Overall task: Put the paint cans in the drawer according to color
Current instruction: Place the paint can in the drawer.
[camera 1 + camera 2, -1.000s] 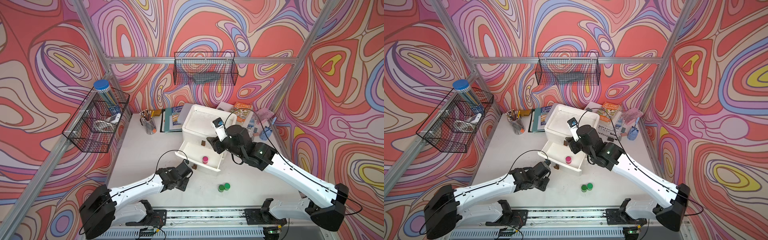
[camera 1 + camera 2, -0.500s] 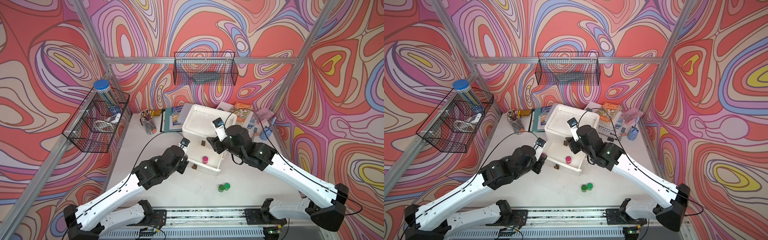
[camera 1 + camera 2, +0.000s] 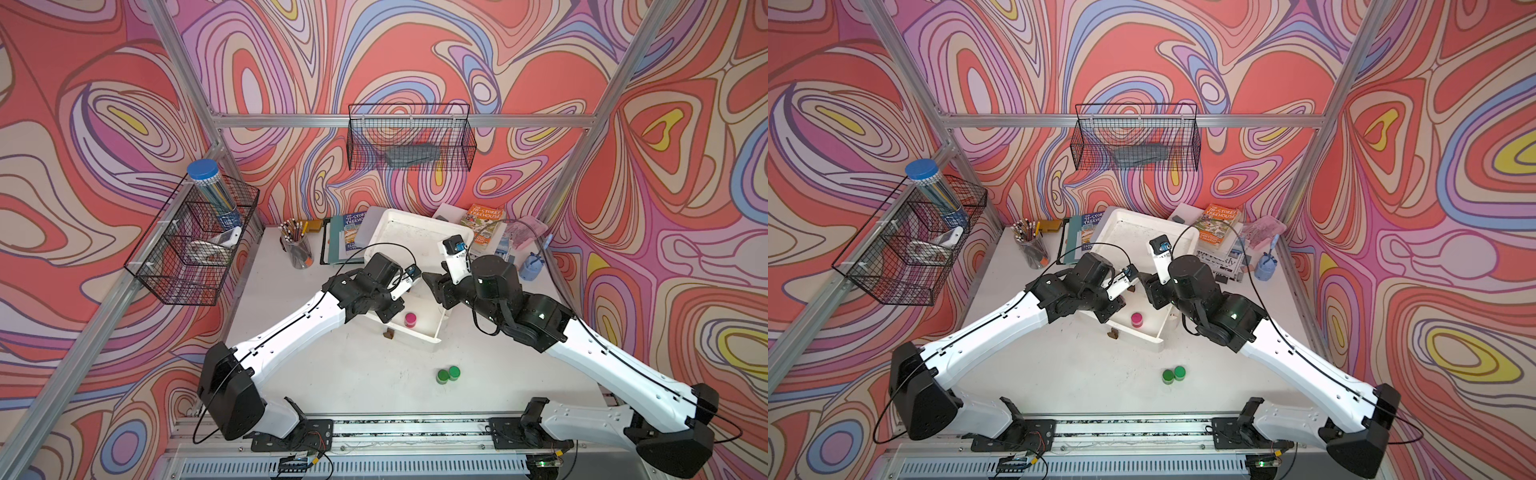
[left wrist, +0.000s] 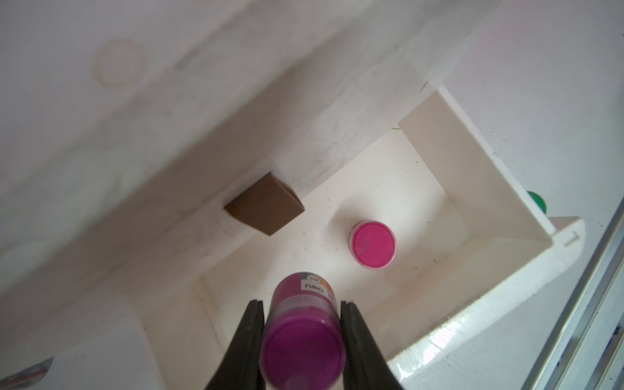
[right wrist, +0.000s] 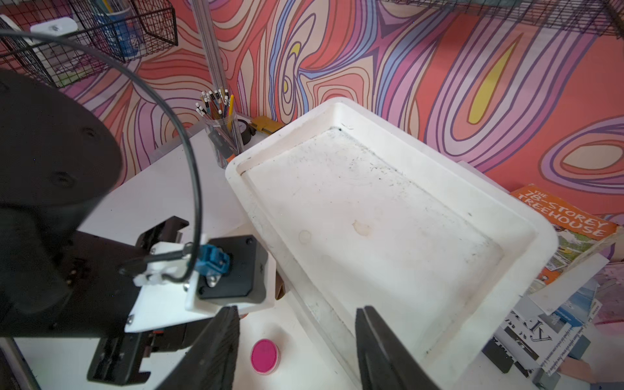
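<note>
The drawer unit (image 3: pixel 415 232) stands at the middle of the bench's (image 3: pixel 332 374) rear edge, its drawer (image 3: pixel 434 334) pulled out toward the front edge. A lone paint can (image 3: pixel 411 319) sits in the drawer. A held paint can (image 4: pixel 302 344) hangs over the drawer's left end, between the fingers (image 4: pixel 250 337) of the left gripper (image 4: pixel 302 304). The paired paint cans (image 3: pixel 443 376) stand touching each other before the drawer, nearer the front edge. A pencil cup (image 3: pixel 297 249) stands near the rear left corner, with books (image 3: pixel 349 232) between it and the unit.

The drawer (image 4: pixel 499 189) looks like white plastic, glossy at its near lip, scuffed and speckled inside; the magenta paint can (image 4: pixel 302 337) is shiny plastic with a paper label; the wall basket (image 3: pixel 361 137) is black metal wire.
</note>
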Available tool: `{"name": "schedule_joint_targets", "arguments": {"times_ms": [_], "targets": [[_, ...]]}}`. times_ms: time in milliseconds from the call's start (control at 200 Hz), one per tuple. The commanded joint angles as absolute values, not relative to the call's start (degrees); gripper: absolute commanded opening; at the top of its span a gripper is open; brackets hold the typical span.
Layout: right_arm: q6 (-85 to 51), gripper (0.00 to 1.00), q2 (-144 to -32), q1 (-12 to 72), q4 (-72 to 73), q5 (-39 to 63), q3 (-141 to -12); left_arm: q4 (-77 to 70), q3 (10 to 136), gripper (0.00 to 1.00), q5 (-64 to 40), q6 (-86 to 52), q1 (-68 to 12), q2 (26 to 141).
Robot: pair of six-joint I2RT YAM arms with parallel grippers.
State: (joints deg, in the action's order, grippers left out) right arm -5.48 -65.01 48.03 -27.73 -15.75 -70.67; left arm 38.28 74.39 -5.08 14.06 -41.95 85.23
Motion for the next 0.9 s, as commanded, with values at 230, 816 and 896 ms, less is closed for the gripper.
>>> {"name": "schedule_joint_targets", "arguments": {"times_ms": [230, 816, 896], "targets": [[-8.1, 0.58, -57.9, 47.9, -28.2, -24.1, -67.4, 43.2, 77.1, 0.01, -6.2, 23.3, -40.5, 92.0], [-11.9, 0.58, -54.0, 48.0, -38.2, -25.3, -67.9, 41.8, 78.2, 0.52, -5.4, 19.2, -39.4, 90.8], [-12.0, 0.58, -54.8, 47.9, -38.6, -24.9, -68.0, 41.4, 77.9, 0.52, -5.5, 18.5, -39.1, 88.8]]}}
